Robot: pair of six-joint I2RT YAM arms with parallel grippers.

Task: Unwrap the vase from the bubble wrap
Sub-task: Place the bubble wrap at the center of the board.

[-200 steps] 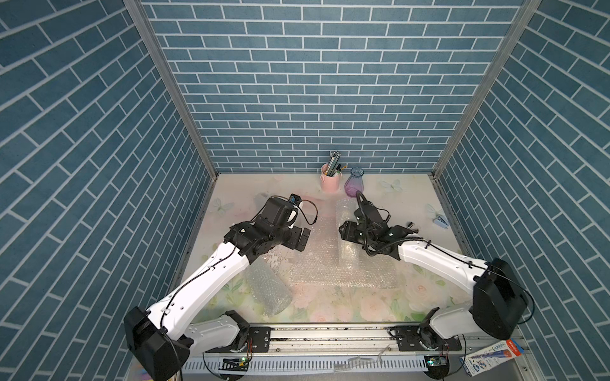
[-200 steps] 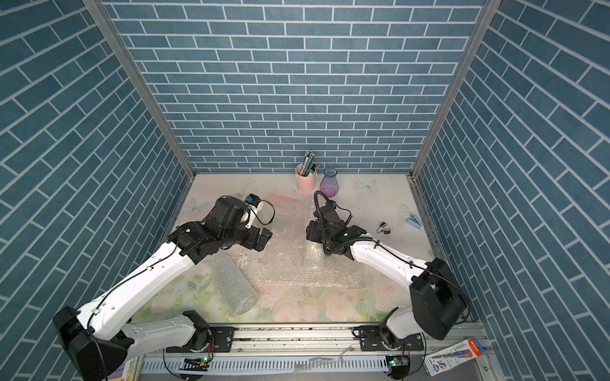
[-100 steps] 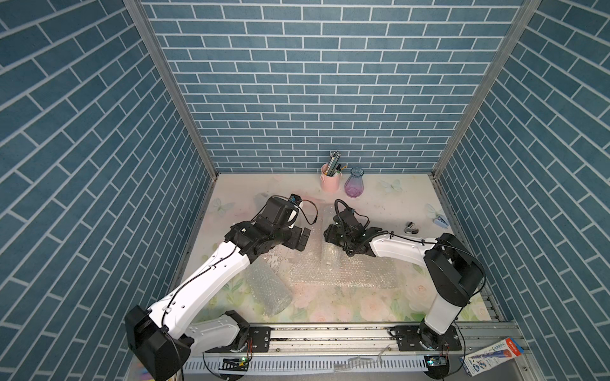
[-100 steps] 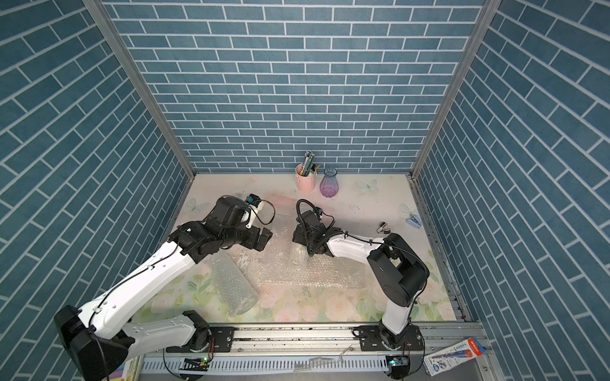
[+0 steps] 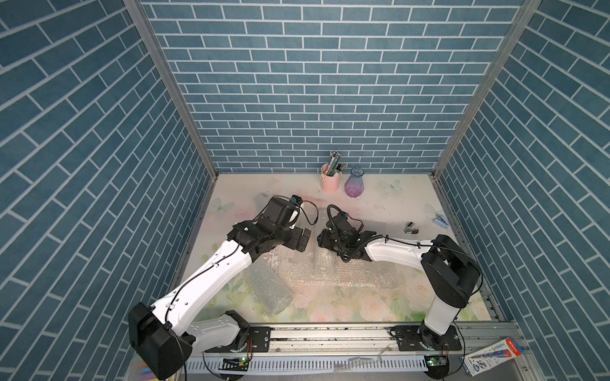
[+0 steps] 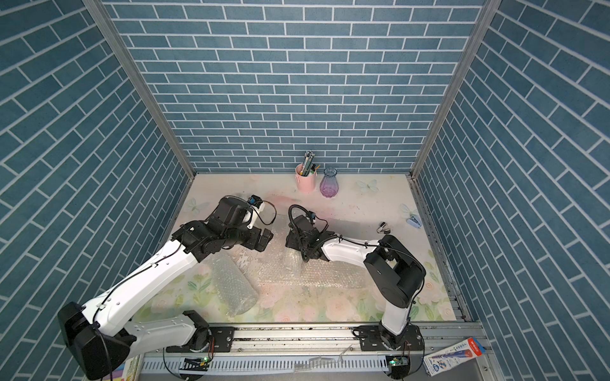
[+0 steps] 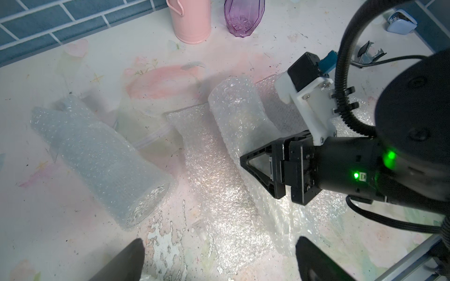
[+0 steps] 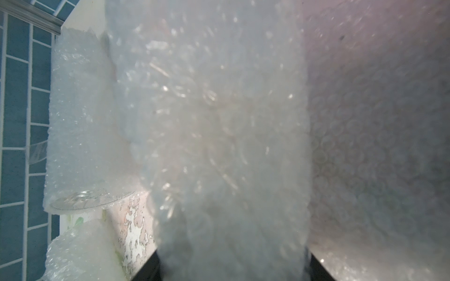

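Left gripper (image 5: 305,238): jaws wide apart, nothing between them. I hold it above the table (image 5: 379,211), facing my right gripper (image 5: 321,240), near it but not touching. Right gripper: closed on a roll (image 7: 236,114) of bubble wrap (image 8: 219,121). In the right wrist view the roll fills the gap between my fingers (image 8: 146,270). In the left wrist view its far end tilts up off the table. I cannot tell what is inside it. The roll lies across a flat sheet (image 5: 356,273) of the same wrap, which is spread mid-table under my right forearm. A second roll (image 5: 269,290) lies on its side near the front, just beside the sheet's left edge and next to my left forearm. A clear glass base (image 7: 146,204) shows at the open end of a third roll, farther back. A purple vase (image 5: 354,186) stands upright and bare at the back wall, just beside a pink cup (image 5: 330,181), well apart from both grippers.
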